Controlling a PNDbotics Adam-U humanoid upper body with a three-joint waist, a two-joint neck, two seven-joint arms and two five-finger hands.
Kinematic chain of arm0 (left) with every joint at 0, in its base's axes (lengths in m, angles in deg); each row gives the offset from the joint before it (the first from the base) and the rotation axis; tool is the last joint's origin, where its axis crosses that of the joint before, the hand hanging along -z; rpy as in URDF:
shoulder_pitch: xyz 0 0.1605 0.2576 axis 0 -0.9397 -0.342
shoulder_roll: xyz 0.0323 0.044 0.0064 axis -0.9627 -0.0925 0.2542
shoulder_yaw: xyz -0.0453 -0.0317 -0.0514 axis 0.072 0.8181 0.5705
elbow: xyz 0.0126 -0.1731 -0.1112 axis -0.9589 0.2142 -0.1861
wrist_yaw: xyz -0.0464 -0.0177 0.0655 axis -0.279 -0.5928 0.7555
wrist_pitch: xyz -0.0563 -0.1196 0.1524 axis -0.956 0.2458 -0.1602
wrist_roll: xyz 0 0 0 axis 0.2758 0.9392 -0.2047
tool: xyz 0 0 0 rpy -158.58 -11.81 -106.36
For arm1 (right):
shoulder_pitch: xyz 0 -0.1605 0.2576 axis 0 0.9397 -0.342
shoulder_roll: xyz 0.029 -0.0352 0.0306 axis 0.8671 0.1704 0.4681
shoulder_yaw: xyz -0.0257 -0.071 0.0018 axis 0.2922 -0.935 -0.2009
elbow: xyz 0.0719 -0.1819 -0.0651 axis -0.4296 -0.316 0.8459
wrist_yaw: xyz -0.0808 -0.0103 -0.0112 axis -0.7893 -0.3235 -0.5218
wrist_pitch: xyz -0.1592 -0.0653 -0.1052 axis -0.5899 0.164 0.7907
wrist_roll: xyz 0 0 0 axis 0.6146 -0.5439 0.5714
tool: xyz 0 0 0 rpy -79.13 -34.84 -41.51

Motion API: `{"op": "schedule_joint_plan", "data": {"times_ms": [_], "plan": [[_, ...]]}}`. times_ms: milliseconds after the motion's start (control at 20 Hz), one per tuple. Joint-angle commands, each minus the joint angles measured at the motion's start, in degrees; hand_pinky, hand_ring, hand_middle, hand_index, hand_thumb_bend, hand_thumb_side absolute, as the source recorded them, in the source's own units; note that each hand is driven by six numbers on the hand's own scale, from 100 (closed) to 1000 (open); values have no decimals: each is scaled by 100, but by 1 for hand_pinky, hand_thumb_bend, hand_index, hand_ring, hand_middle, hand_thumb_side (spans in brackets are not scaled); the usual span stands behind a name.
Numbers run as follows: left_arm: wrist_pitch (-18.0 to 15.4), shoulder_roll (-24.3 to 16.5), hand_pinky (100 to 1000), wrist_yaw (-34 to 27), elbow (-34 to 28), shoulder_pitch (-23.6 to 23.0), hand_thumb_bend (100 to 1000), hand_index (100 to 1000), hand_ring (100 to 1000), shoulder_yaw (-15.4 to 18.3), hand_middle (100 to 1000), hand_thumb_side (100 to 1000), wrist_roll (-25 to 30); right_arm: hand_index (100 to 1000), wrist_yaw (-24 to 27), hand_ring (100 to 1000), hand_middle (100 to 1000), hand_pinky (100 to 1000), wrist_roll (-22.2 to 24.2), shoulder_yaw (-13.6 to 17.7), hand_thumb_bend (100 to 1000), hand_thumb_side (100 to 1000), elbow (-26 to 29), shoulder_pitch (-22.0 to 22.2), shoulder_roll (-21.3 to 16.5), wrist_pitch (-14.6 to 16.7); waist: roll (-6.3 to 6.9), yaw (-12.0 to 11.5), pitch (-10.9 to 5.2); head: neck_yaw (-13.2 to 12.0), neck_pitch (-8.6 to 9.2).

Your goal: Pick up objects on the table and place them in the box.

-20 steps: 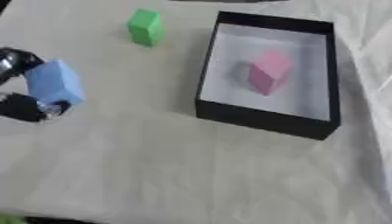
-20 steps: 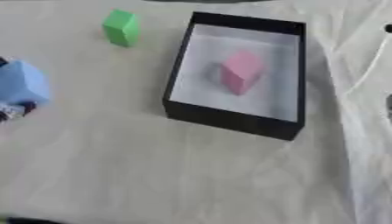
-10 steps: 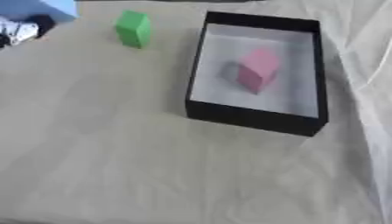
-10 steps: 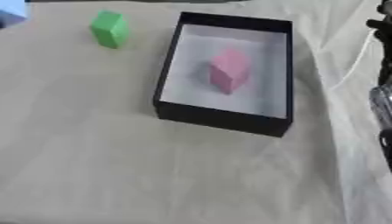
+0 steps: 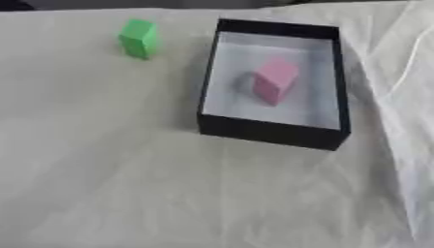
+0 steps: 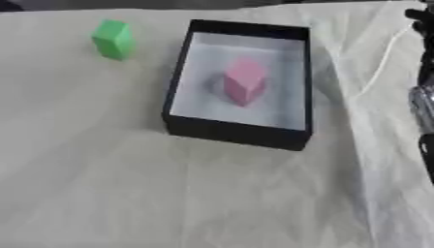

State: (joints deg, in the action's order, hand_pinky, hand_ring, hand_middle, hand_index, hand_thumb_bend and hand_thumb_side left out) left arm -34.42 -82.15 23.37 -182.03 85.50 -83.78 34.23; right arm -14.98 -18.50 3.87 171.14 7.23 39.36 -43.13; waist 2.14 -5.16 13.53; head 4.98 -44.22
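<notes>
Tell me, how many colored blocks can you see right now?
2. The pink block sits inside the black box. The green block stands on the table to the box's left. Another could be outside the picture.

Robot arm (image 6: pixel 424 97) at right edge: black w/ silver section, blurred.

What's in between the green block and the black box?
Nothing: only bare white cloth lies between the green block and the black box, seen in both eye views.
</notes>
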Motion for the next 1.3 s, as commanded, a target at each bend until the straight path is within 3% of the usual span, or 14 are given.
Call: {"op": "schedule_joint_plan", "data": {"times_ms": [50,350,650,1000,1200,1300], "plan": [[-630,472,771,503,750,271,264,537,651,1,493,100,190,876,60,816,855,921,48,-3,100,916,119,-192,-200,8,42,85,-182,-50,11],[-1696,1258,767,1463,1888,465,329,545,650,-6,512,100,467,876,128,816,855,921,49,7,100,912,146,-382,-147,24,29,358,-122,-116,11],[-2431,1829,779,2363,2771,379,356,560,665,-47,544,100,707,877,144,819,857,922,54,29,100,915,141,-476,-89,15,55,511,-58,-187,11],[-2802,2136,792,2677,3591,27,361,601,693,116,578,105,923,878,108,819,858,923,129,-40,100,923,160,-530,-7,-17,93,601,22,-203,11],[-3031,2193,831,2880,3825,-34,443,742,769,167,698,213,1186,877,93,818,857,923,142,-53,100,924,173,-523,8,-25,100,602,48,-198,11],[-3071,2189,860,2931,3854,-38,527,820,808,204,758,303,1309,877,92,818,857,923,140,-55,100,924,176,-519,13,-25,99,598,54,-191,11]]}}
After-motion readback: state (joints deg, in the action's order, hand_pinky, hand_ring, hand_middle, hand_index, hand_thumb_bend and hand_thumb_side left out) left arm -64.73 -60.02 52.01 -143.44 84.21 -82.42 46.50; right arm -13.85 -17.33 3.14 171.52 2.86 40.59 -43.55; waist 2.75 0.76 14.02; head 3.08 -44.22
